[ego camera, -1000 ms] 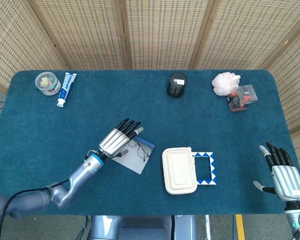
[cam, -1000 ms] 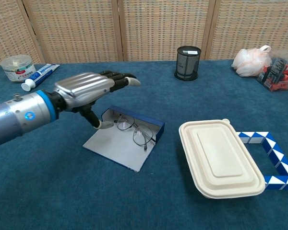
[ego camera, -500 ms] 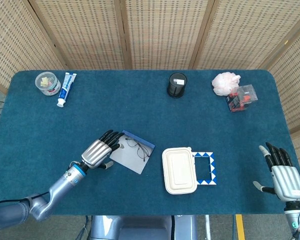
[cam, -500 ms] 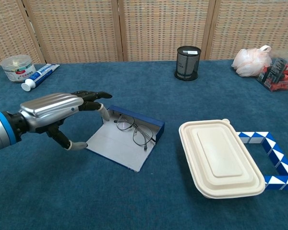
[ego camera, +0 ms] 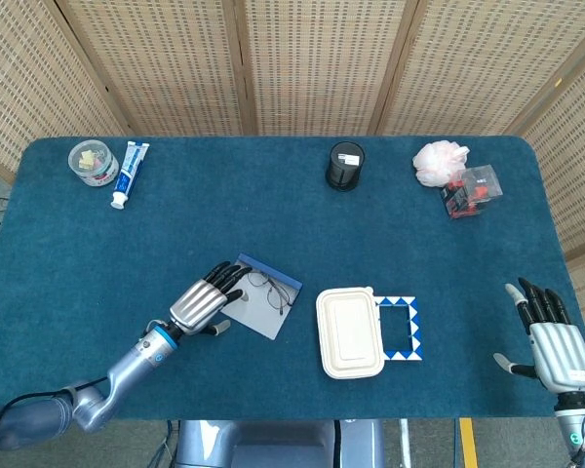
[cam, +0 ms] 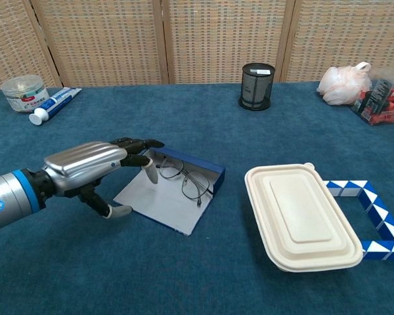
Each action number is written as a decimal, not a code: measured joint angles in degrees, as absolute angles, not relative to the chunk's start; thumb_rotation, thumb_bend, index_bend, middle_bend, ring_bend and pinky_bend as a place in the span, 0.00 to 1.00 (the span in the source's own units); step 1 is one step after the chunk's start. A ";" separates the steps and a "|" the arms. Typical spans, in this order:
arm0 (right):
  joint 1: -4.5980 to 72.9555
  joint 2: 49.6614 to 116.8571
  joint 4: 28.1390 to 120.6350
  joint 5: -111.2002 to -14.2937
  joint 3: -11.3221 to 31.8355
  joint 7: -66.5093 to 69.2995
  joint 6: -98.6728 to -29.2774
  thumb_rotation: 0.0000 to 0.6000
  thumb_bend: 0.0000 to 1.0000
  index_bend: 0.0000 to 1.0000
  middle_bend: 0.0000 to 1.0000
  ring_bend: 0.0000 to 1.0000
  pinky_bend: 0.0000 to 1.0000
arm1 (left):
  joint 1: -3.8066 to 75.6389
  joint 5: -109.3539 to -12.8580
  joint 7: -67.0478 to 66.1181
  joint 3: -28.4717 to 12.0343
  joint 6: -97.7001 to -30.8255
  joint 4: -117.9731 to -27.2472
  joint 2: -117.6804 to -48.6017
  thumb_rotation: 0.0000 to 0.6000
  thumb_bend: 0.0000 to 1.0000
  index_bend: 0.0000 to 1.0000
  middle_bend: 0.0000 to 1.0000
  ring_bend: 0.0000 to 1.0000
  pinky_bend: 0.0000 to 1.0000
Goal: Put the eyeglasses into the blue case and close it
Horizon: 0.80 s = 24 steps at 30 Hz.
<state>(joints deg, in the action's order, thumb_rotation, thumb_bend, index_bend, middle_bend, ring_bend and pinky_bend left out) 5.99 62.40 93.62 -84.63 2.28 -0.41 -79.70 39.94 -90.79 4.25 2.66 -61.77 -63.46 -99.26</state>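
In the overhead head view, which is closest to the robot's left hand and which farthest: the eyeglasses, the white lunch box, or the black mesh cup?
From the left hand:
1. Eyeglasses, just to its right, in the open case.
2. White lunch box, further right, near the front.
3. Black mesh cup, far back, centre.

Blue-carpeted surface [ego camera: 175, 224] carries: open blue case [ego camera: 258, 304] centre; lidded container [ego camera: 350, 331] at 3 o'clock; mesh cup [ego camera: 344, 166] at 12; toothpaste tube [ego camera: 129, 174] at 10.
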 measured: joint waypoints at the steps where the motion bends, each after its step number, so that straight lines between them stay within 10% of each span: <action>1: 5.99 62.40 93.62 -84.64 2.28 -0.39 -79.71 1.00 0.00 0.00 0.00 0.00 0.00 | 39.99 -90.89 4.43 2.61 -61.70 -62.86 -99.71 1.00 0.32 0.33 0.00 0.00 0.00; 24: 6.02 62.34 93.45 -84.74 2.21 0.02 -79.67 1.00 0.00 0.00 0.00 0.00 0.00 | 39.85 -92.75 6.87 2.74 -62.15 -53.39 -105.56 1.00 0.32 0.33 0.00 0.00 0.00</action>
<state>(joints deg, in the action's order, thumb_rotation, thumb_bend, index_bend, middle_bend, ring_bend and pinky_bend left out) 6.02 62.34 93.45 -84.74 2.21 0.02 -79.67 39.85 -92.75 6.87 2.74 -62.15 -53.39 -105.56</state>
